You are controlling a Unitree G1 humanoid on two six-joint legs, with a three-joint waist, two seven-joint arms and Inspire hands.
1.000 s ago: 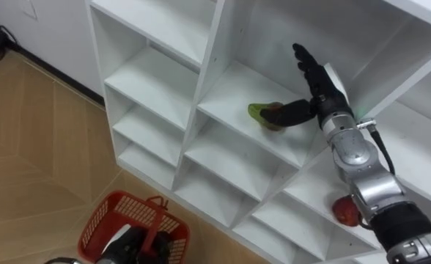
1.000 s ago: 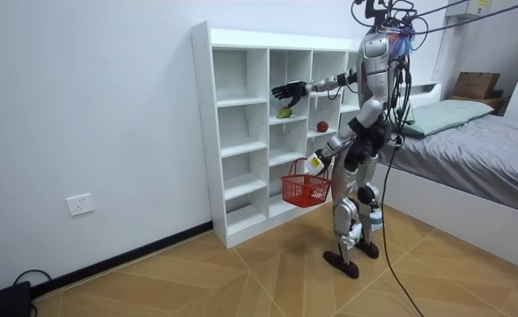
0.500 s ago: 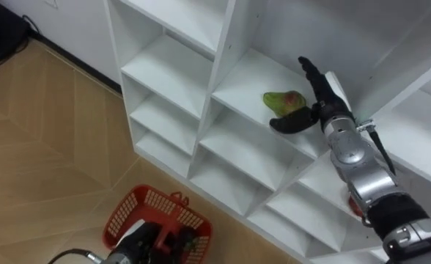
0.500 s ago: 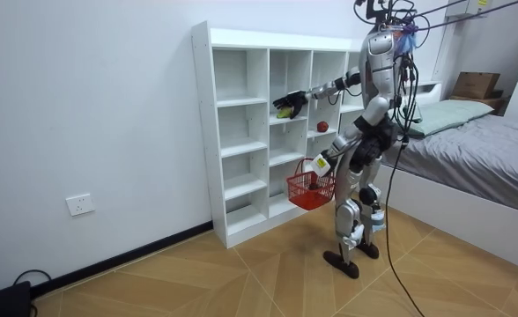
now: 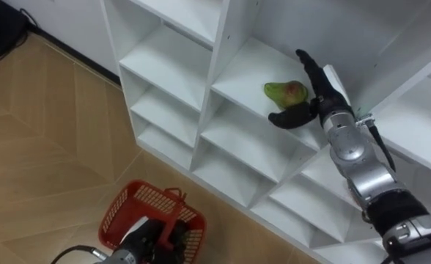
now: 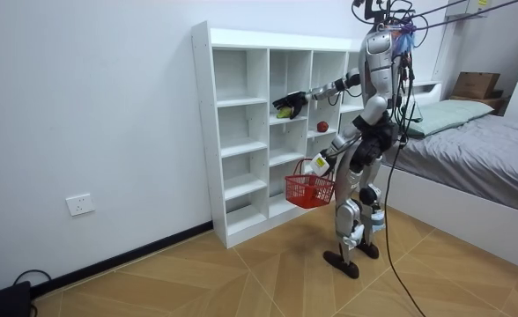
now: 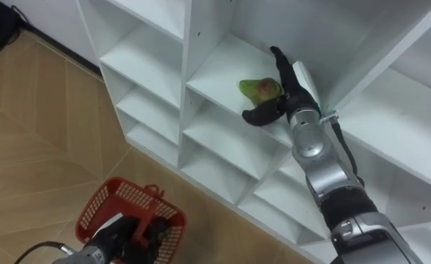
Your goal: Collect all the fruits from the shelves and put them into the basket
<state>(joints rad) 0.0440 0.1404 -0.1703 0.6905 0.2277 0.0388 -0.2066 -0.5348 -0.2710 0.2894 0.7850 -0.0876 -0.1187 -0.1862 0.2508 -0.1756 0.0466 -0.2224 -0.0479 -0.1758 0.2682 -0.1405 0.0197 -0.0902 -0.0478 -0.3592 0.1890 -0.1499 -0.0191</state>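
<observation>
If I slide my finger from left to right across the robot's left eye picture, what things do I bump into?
red basket, carried by the left hand → green fruit on a shelf → right hand, open just beside the fruit

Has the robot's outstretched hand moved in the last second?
Yes. Against the closet in the room view, the right hand has dropped from the compartment's upper part to the green fruit. The left hand holds the red basket.

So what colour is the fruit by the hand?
Green fruit with red blush, best in left eye view.
</observation>
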